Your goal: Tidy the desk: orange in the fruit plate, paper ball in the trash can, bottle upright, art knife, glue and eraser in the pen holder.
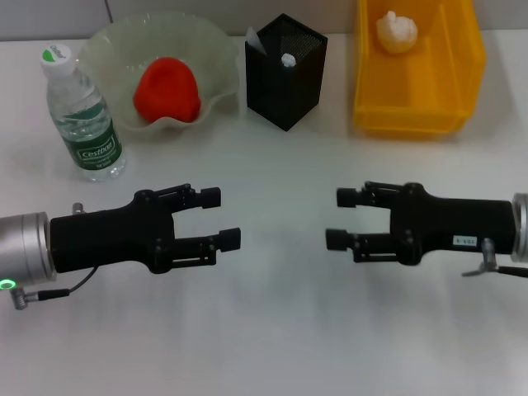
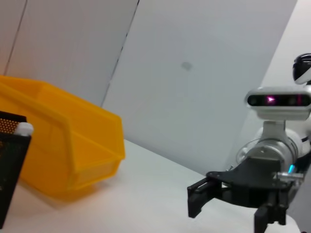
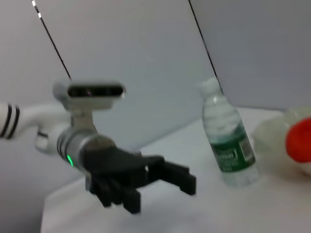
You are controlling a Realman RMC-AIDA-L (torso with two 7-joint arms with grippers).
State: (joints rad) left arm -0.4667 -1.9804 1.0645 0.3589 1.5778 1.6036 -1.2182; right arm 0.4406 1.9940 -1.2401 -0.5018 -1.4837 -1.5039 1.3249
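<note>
facing inward, left gripper (image 1: 229, 218), right gripper (image 1: 337, 219), agape

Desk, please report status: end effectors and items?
Left end effector and right end effector open, empty, facing. Orange in plate, bottle upright, paper ball binned. No obstruction.

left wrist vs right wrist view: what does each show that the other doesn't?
Only the left wrist view shows the yellow bin, a corner of the black pen holder and the right pincer, open. Only the right wrist view shows the upright water bottle, the orange in the fruit plate and the left pincer, open. Both show the white desk and the wall behind it.
</note>
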